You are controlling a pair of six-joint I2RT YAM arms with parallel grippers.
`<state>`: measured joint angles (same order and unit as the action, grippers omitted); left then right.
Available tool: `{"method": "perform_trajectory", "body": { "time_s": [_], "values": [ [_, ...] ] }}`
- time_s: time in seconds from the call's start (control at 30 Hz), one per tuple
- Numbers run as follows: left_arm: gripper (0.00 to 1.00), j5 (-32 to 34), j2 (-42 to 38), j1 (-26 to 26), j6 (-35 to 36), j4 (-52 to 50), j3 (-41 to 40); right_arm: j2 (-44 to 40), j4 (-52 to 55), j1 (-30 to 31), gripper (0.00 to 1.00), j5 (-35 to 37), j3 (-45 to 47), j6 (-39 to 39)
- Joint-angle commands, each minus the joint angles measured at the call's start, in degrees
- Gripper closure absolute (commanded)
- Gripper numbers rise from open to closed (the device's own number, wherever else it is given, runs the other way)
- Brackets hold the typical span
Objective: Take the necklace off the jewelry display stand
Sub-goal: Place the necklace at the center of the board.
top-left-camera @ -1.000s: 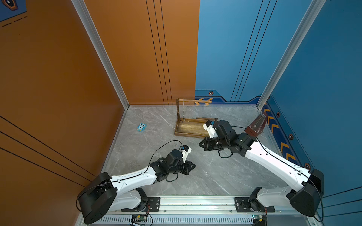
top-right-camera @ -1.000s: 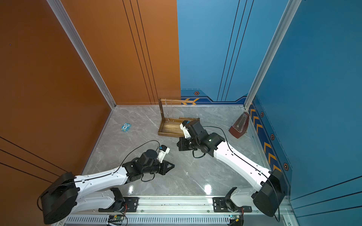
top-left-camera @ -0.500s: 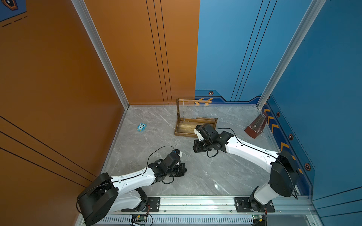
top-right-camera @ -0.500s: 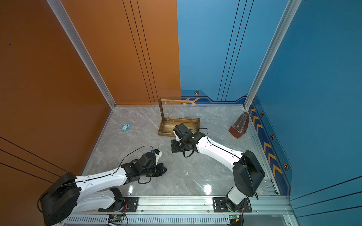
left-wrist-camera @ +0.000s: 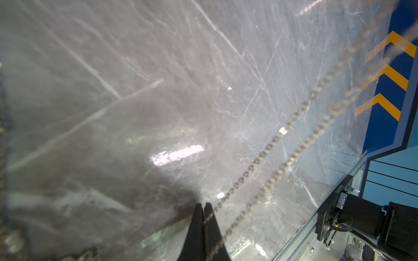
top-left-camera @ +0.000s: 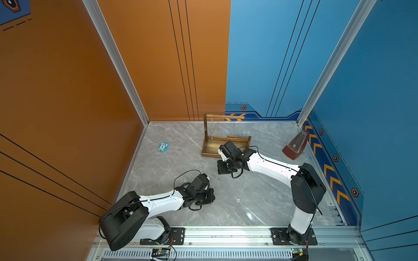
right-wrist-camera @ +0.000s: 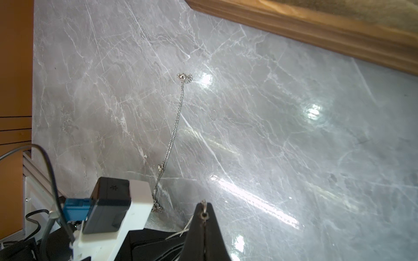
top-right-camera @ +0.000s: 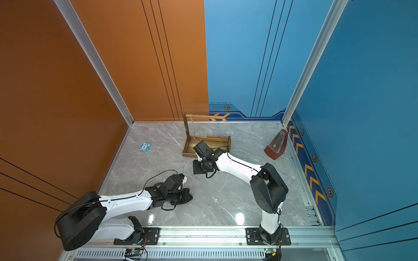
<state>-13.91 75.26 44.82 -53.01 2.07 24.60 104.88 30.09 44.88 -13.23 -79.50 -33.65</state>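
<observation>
left gripper [left-wrist-camera: 204, 205]: jaws are clamped on necklace [left-wrist-camera: 282, 130] chain | right gripper [right-wrist-camera: 204, 204]: jaws are closed, chain ring [right-wrist-camera: 204, 214] is pinched at seam | jewelry display stand [top-left-camera: 208, 155] is seen just beside right gripper

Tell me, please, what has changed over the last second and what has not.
The right gripper has lowered beside the jewelry display stand, its arm folding upright. The left gripper has drawn back slightly toward its base. Both stay shut, the left pinching a necklace chain, the right a chain ring; no grasp or release shows. The stand, metronome and small blue toy have not moved.
</observation>
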Motion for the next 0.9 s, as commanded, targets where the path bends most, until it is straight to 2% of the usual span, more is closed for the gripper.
{"method": "perform_trajectory", "body": {
  "time_s": [0.0, 0.23, 0.63, 0.87],
  "values": [
    [1.0, -2.3, 1.6, -0.6, -0.1, -2.2, 1.1, 1.7, 0.1, -1.5, 1.0, 2.0, -3.3, 1.8],
    [0.96, -2.9, 4.1, -0.9, -0.1, -2.3, 1.8, 6.4, 0.6, -2.3, 1.0, 1.0, -6.1, 3.1],
    [0.86, -0.9, 2.6, -0.8, -1.1, -5.1, 1.1, 11.8, 0.7, -3.4, 1.0, -0.3, -9.1, 4.5],
    [0.85, 0.2, 1.9, -0.9, -1.5, -5.9, 0.6, 13.6, 0.7, -3.8, 1.0, -1.3, -10.3, 4.8]
  ]
}}
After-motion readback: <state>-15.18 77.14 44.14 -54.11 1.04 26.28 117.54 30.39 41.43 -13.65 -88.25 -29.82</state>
